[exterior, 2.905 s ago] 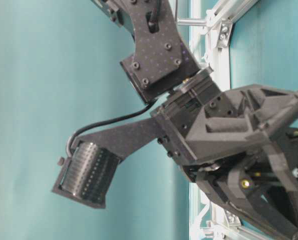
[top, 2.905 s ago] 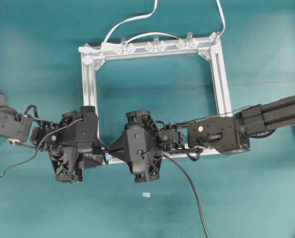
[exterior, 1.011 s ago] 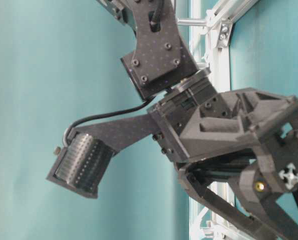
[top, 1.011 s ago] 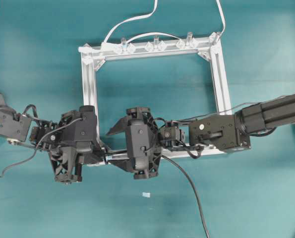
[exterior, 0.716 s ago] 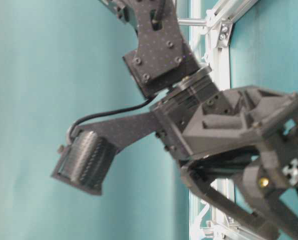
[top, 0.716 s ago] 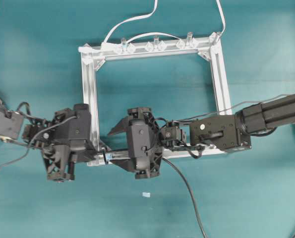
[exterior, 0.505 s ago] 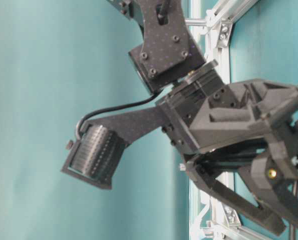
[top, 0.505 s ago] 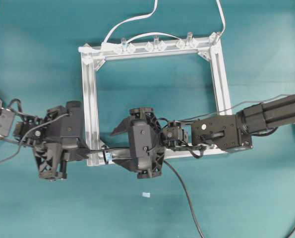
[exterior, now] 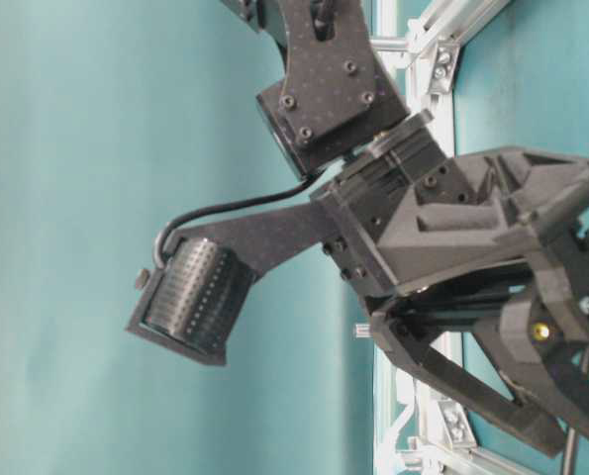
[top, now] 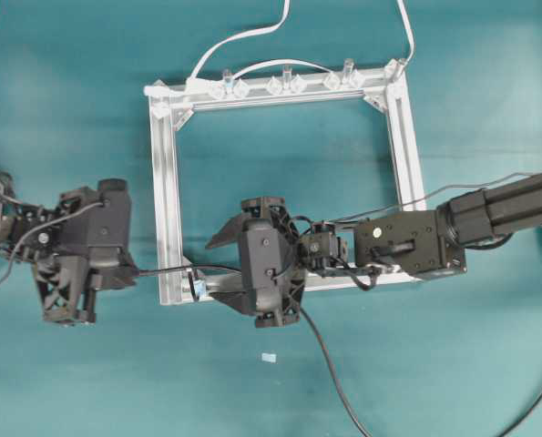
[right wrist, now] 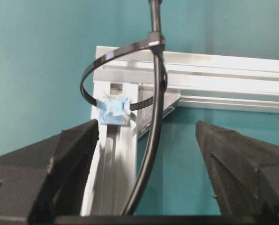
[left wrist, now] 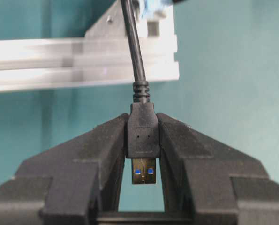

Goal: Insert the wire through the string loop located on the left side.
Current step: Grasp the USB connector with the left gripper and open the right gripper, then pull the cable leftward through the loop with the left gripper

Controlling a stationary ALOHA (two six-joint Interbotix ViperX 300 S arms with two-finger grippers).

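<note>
The wire's black plug with its metal tip sits clamped between the fingers of my left gripper, which is shut on it. In the overhead view my left gripper is left of the aluminium frame. From it the wire runs right through the string loop at the frame's lower-left corner. In the right wrist view the dark string loop, fixed by a pale blue bit, encircles the wire. My right gripper is open, with the wire hanging loose between its fingers.
A white flat cable and clear pegs line the frame's far bar. The wire's slack trails toward the table's near edge. A small pale scrap lies on the teal table in front of the frame.
My right gripper has opened and let go of the wire. My left gripper has moved left, away from the frame, with the plug, drawing the wire through the loop.
</note>
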